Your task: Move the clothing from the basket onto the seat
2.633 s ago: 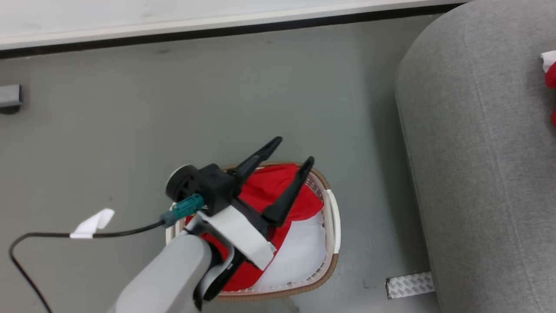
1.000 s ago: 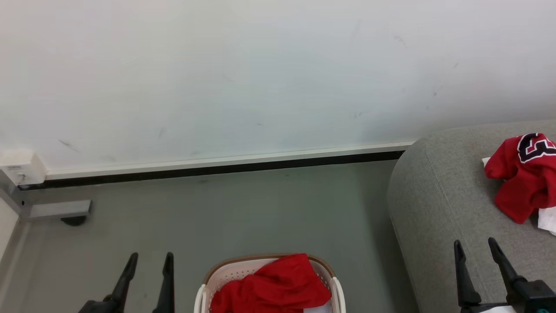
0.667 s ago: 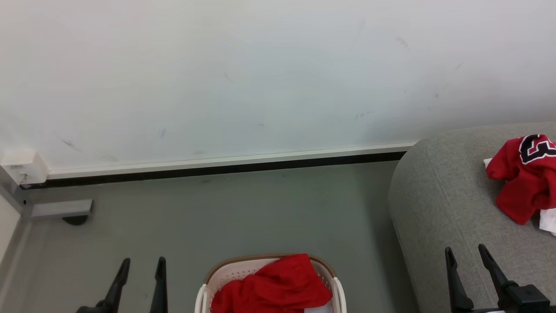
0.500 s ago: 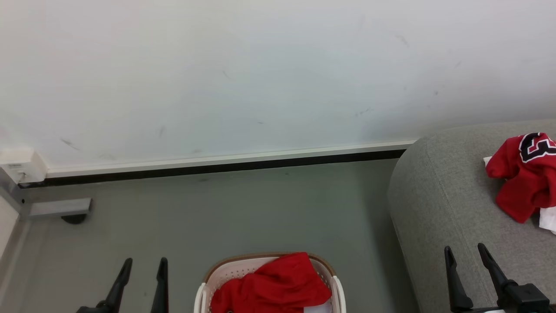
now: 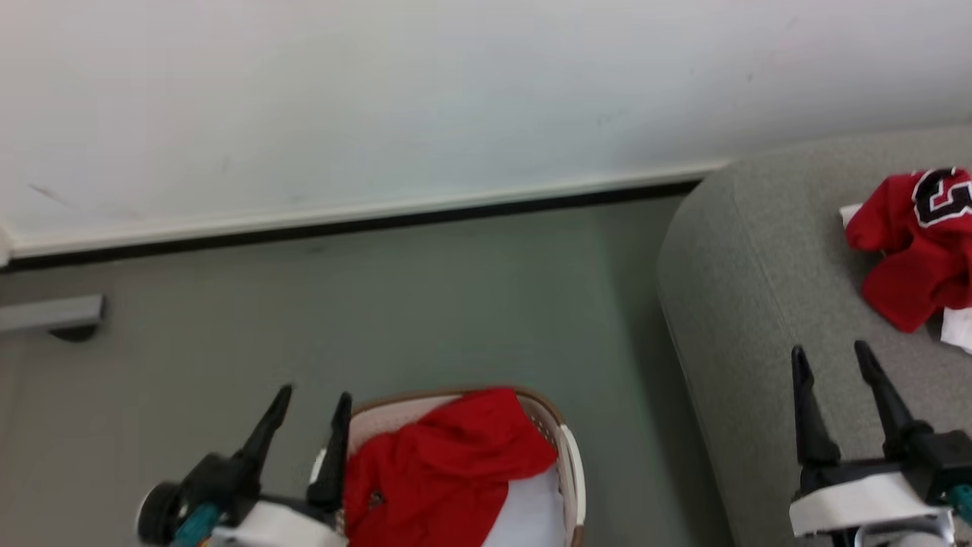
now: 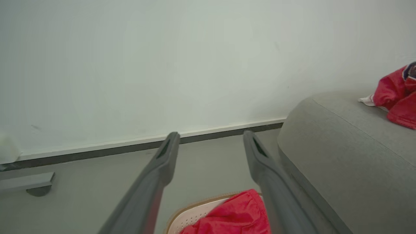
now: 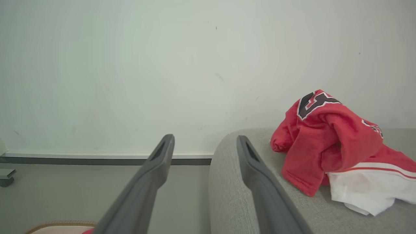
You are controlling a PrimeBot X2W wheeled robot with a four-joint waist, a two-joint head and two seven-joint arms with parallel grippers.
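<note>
**Open claws over the laundry.** Nearest the camera, the left gripper [image 5: 315,395] hangs just beside the left side of the basket [image 5: 548,425], its two dark fingers spread wide with nothing between them. Its right finger overlaps the basket's rim in the head view, though contact cannot be judged. The cream, perforated basket sits on the grey-green floor [image 5: 380,304]. A crumpled red garment [image 5: 440,463] fills its left and far part, and a white cloth [image 5: 531,509] shows beneath it at the near right.

To the right, the right gripper [image 5: 829,349] — fingers likewise parted and empty — hovers above the near part of the light-grey seat [image 5: 759,304]. The seat's rounded end stands near the basket, with a strip of floor between them. Farther back on the seat lies a bunched red jersey [image 5: 911,251] with black-and-white lettering, apart from the gripper — white fabric [image 5: 958,328] with a red stripe touches its near right side.

A small grey block [image 5: 49,313] sits on the floor at far left. Beyond it, a pale baseboard [image 5: 364,213] with a dark line beneath runs along the foot of a white wall [image 5: 380,99].
</note>
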